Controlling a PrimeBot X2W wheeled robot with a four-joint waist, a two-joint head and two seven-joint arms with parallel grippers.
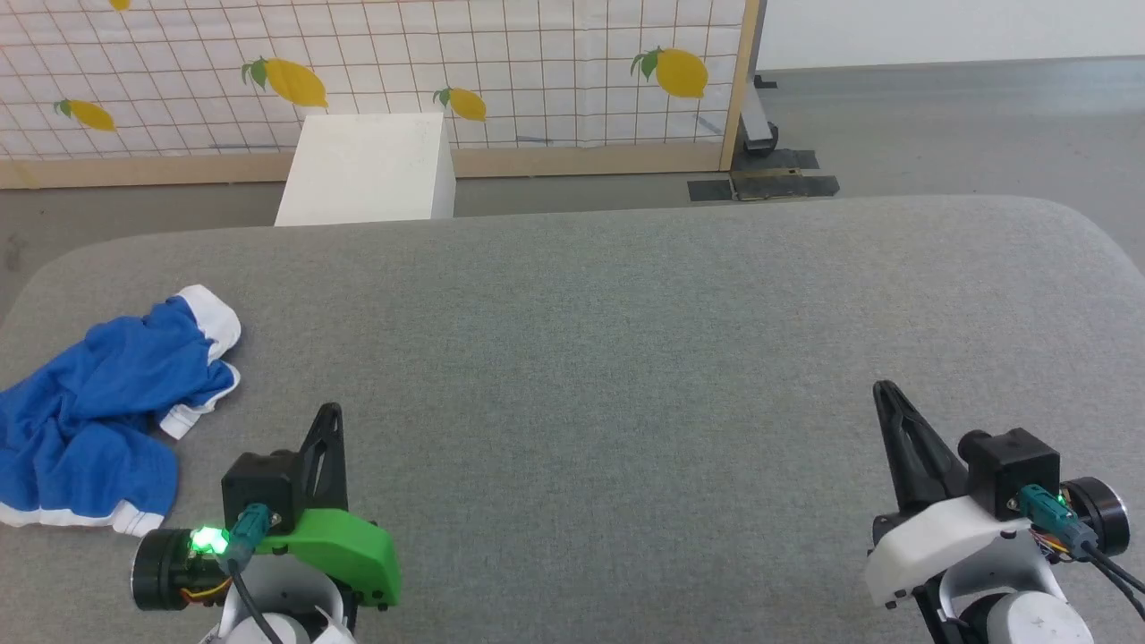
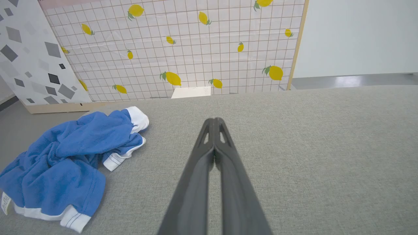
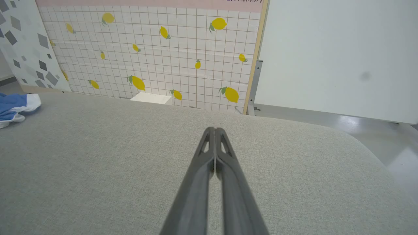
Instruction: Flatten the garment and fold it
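The garment (image 1: 98,402), royal-blue shorts with white trim, lies crumpled in a heap at the far left of the grey padded table (image 1: 626,340). In the left wrist view the garment (image 2: 65,156) sits left of my fingers, apart from them. A corner of the garment (image 3: 14,106) shows at the left edge of the right wrist view. My left gripper (image 1: 331,413) is shut and empty, a short way right of the heap; its fingertips (image 2: 214,120) meet. My right gripper (image 1: 884,389) hovers over the table's right side, shut on nothing, with its tips (image 3: 214,129) together.
A white box (image 1: 367,170) stands on the floor behind the table's far edge. A lemon-print gridded panel (image 1: 376,63) closes off the back. Grey floor (image 1: 939,125) lies beyond at the right, with a metal post foot (image 1: 760,134).
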